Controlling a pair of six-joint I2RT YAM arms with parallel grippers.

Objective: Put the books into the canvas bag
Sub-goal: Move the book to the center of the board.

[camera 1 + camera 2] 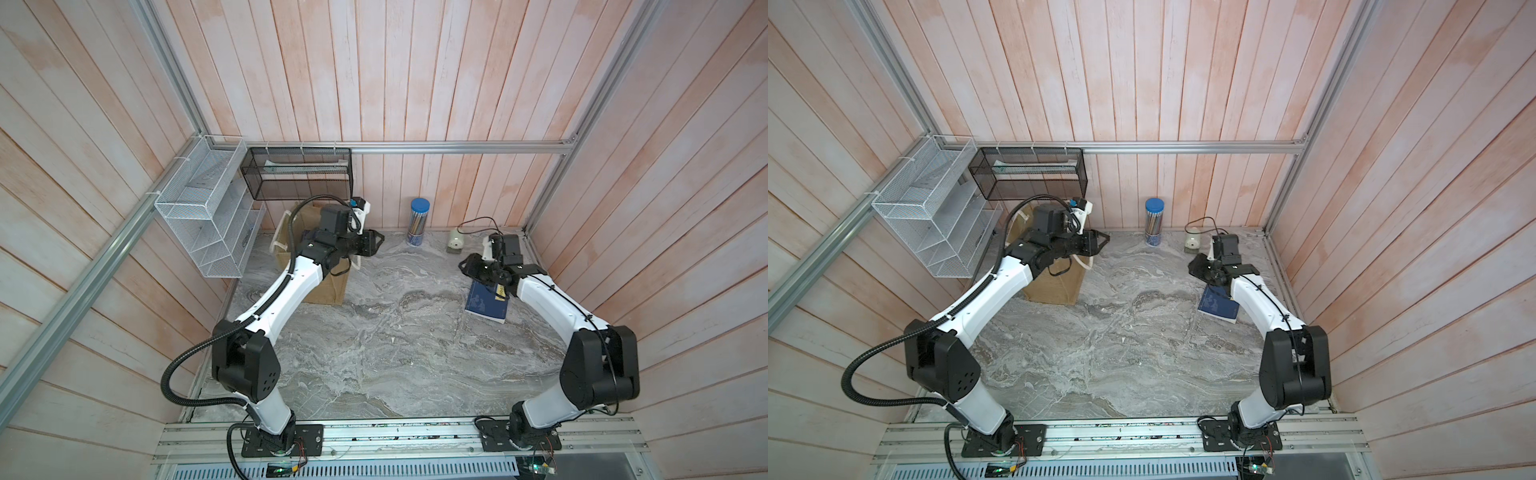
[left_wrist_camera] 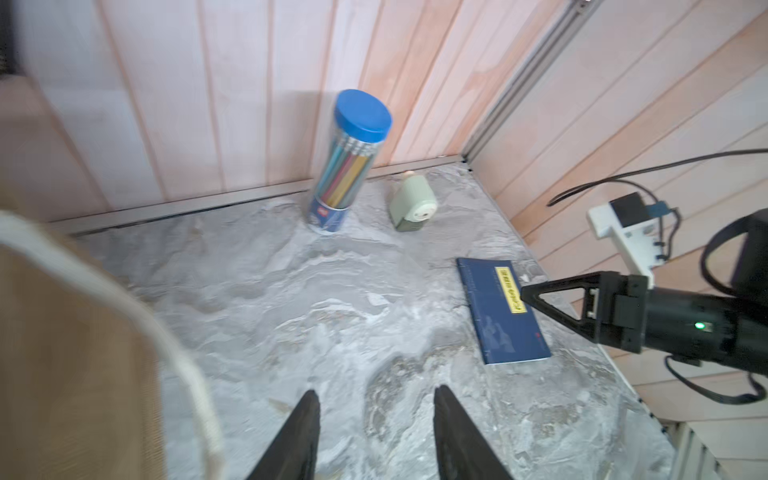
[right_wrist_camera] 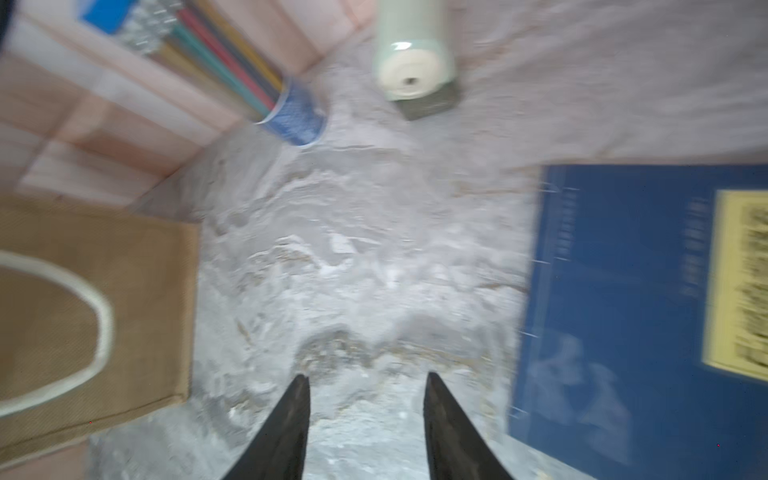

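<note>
Right gripper hangs part-open, empty, just beside the thin navy paperback with yellow label, lying flat; left gripper, equally open and empty, hovers by the tan burlap bag. Next probably: pinch book's edge

Your site: robot lab test cell. Evidence: aluminium frame rails, plank wall panels, marble-look tabletop under your left claw, arm bases bolted to a slotted track.

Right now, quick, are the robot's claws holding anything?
Left claw: open, holding nothing.
Right claw: open, holding nothing; the navy book lies flat beside it.
</note>
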